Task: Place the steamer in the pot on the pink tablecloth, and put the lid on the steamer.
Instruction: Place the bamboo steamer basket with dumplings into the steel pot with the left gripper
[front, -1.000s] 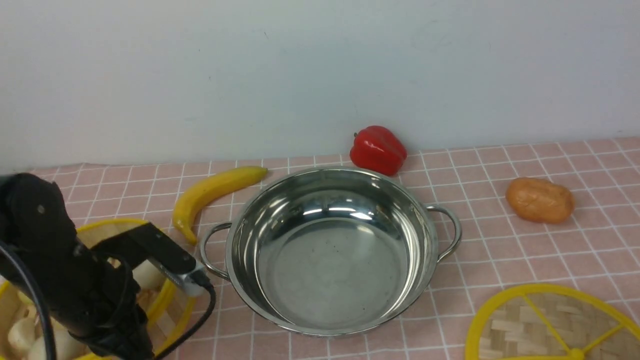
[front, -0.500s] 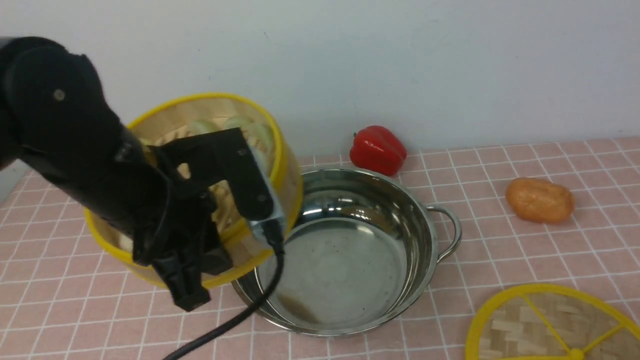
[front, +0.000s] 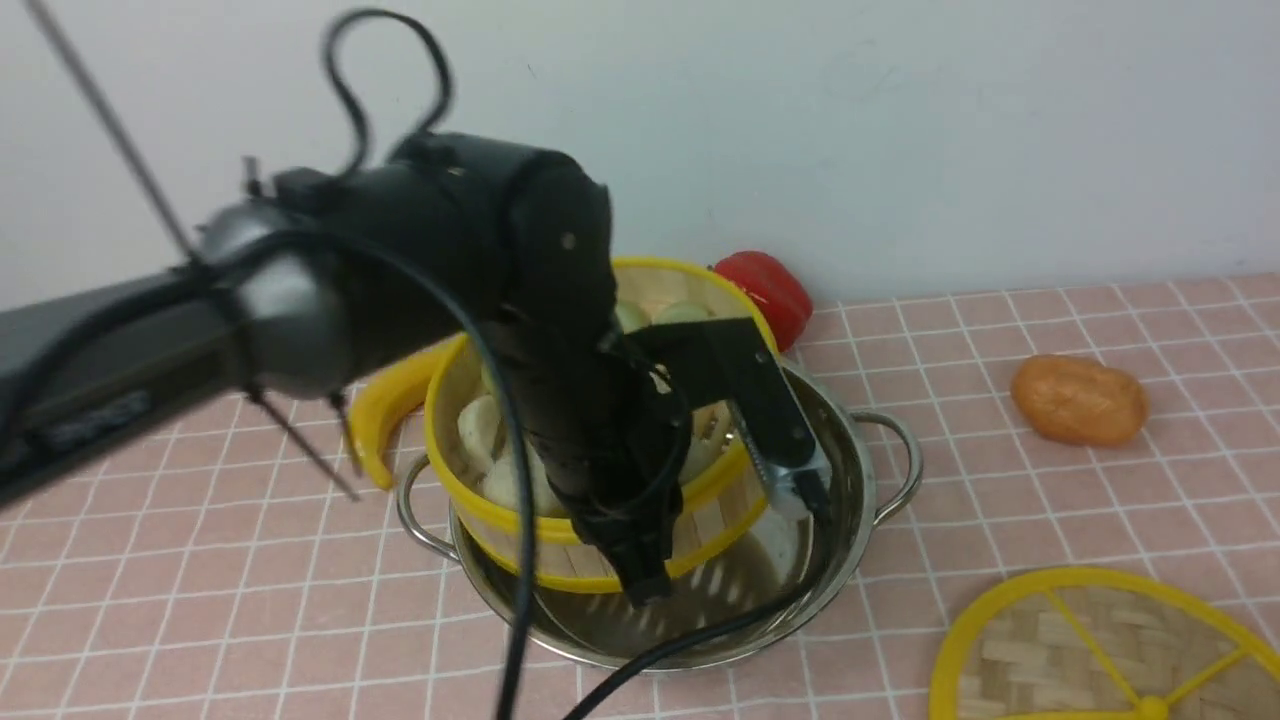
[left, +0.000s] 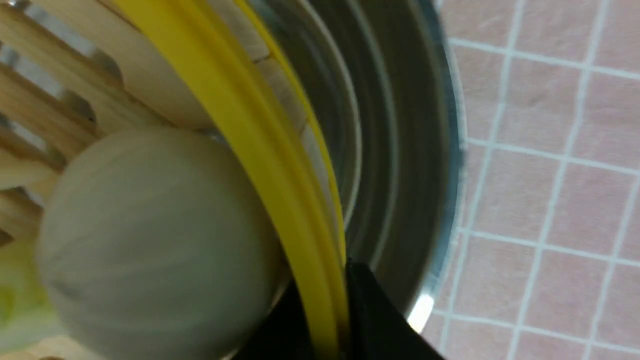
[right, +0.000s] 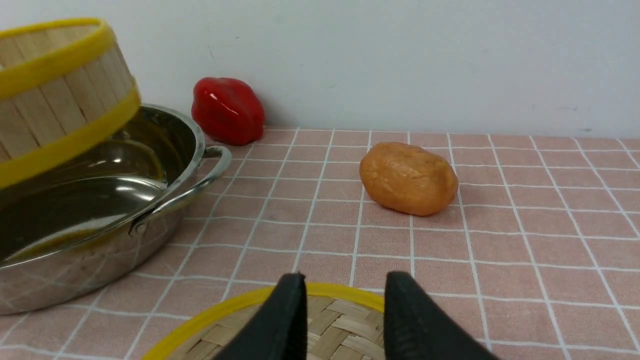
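The steamer (front: 715, 505), a bamboo basket with yellow rims and pale buns (left: 150, 240) inside, hangs tilted over the steel pot (front: 850, 470) on the pink tablecloth (front: 1050, 500). Its lower edge dips inside the pot's rim. My left gripper (front: 645, 590) is shut on the steamer's near yellow rim (left: 260, 150), one finger inside and one outside. The lid (front: 1100, 650), a woven disc with a yellow rim, lies flat at the front right. My right gripper (right: 345, 300) stands open high above the table, holding nothing.
A red pepper (front: 775, 290) sits behind the pot by the white wall. An orange potato-like lump (front: 1078, 400) lies to the pot's right. A banana (front: 390, 410) lies left of the pot, partly behind the steamer. The left arm's cable trails over the pot's front rim.
The left arm has lifted the steamer from the front left, carried it right and lowered it over the pot. The lid and the pot have not moved.
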